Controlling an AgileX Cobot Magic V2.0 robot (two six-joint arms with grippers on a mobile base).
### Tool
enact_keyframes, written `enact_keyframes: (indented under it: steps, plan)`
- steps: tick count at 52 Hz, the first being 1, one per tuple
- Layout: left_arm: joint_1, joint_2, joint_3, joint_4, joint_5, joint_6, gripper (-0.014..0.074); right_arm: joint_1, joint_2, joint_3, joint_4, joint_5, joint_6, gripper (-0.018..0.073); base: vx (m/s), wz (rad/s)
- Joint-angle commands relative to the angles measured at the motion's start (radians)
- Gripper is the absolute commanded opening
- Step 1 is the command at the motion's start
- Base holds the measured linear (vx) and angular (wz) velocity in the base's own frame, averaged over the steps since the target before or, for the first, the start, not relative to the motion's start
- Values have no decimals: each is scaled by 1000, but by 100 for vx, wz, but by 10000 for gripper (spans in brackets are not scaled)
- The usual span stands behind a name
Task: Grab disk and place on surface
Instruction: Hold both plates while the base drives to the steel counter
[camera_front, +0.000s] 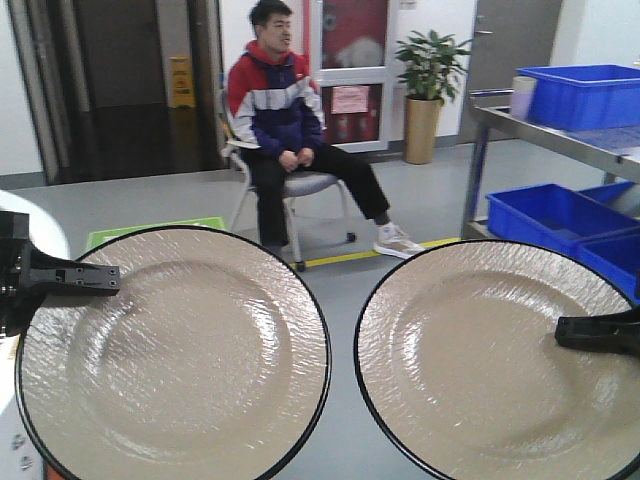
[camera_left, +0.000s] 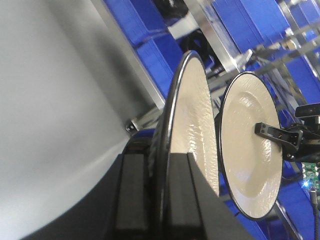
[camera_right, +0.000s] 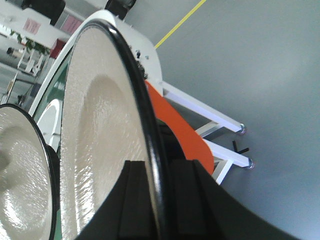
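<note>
Two beige disks with black rims, shaped like large plates, are held up facing the front camera. My left gripper (camera_front: 100, 280) is shut on the left rim of the left disk (camera_front: 175, 355). In the left wrist view its pads (camera_left: 131, 195) clamp that rim edge-on (camera_left: 192, 115). On the other side, my right gripper (camera_front: 575, 332) is shut on the right rim of the right disk (camera_front: 490, 360), and the right wrist view shows this grip (camera_right: 157, 200) on the disk (camera_right: 95, 140). The dark glossy surface with tape lines is out of view.
A man (camera_front: 285, 110) sits on a chair behind the disks. A metal shelf with blue bins (camera_front: 580, 95) stands at the right, with a potted plant (camera_front: 430, 75) behind. Behind the left disk are an orange panel (camera_right: 180, 130) and a white frame (camera_right: 220, 120) on grey floor.
</note>
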Motion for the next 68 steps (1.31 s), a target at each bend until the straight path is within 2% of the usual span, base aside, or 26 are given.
enact_keyframes:
  steps: [1, 68]
  plan:
    - [-3, -34, -31, -145, -3, -16, -5, -3, -36, -31, 125, 13, -1, -9, 0, -37]
    - [-3, -34, -31, -145, -3, -16, -5, -3, -36, -31, 125, 13, -1, -9, 9, -11]
